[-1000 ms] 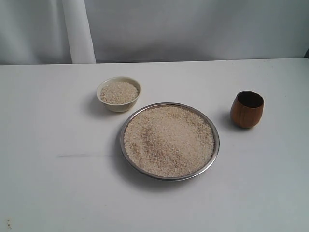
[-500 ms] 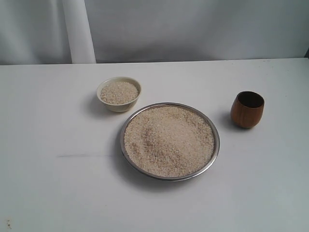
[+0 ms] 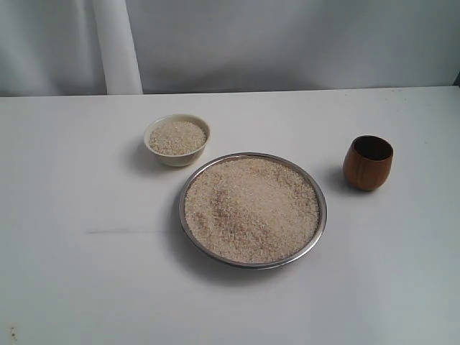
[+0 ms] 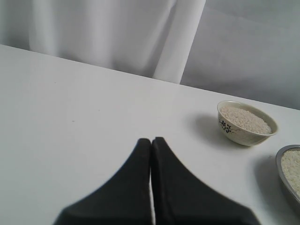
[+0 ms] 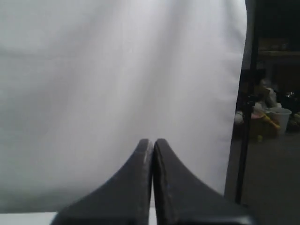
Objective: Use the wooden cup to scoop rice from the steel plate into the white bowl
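So the wide shiny steel plate sits mid-desk, heaped with pale tan rice. The small cream-white bowl, also full of grains, is just off the plate's far-left rim. The reddish-brown wooden cup stands upright right of the plate, not touching it. The left pincer and right pincer are both pressed together.

High exterior and low left wrist views share the white bowl
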